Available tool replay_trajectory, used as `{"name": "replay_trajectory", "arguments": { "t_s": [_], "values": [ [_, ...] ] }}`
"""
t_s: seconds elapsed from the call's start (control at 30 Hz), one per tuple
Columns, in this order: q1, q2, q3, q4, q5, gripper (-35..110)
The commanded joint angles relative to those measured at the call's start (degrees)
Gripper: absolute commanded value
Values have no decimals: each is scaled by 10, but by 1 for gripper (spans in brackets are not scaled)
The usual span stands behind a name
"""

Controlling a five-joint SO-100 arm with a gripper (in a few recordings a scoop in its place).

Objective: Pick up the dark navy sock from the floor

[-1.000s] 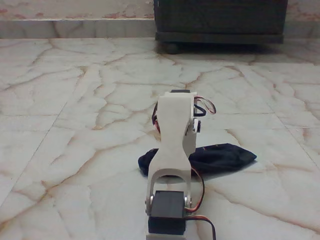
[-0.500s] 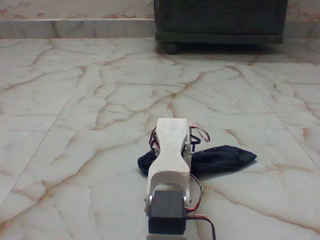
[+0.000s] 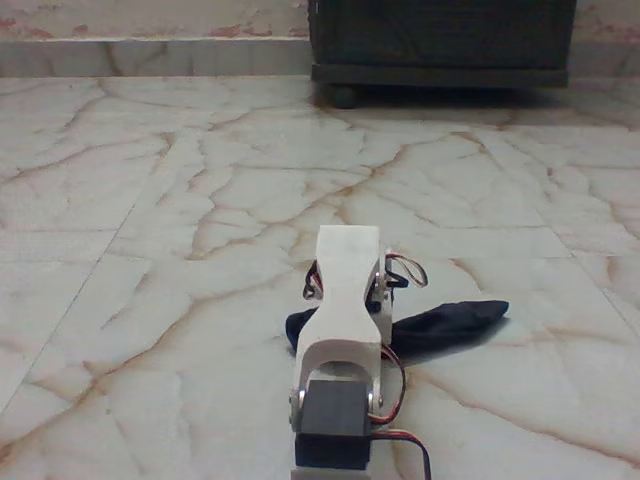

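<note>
I'm leaning my arm [image 3: 342, 330] straight out from the camera and low over the dark navy sock [image 3: 445, 325], because the sock lies flat on the floor [image 3: 150, 250] and the only way to reach limp fabric is from above. The sock stretches sideways behind my white link, one end peeking out on the left of the fixed view, the longer tapered end running off to the right. My gripper is down on the far side of that link, hidden by it, so I cannot tell whether my fingers are apart, together, or already pinching cloth. I've lined up over the sock's middle, I judge, so the two ends hang evenly when lifted. The sock looks slightly bunched near my arm. The dark cabinet [image 3: 440, 40] at the back stands well apart.
</note>
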Motion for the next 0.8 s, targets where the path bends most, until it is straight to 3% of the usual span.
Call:
{"name": "replay_trajectory", "arguments": {
  "t_s": [0.0, 0.17, 0.5, 0.57, 0.77],
  "values": [
    [11, 111, 115, -21, -34, 0],
    [22, 307, 364, -107, -88, 0],
    [25, 418, 422, -77, -98, 0],
    [21, 496, 575, -211, -127, 0],
    [15, 687, 889, -440, -238, 0]
  ]
}}
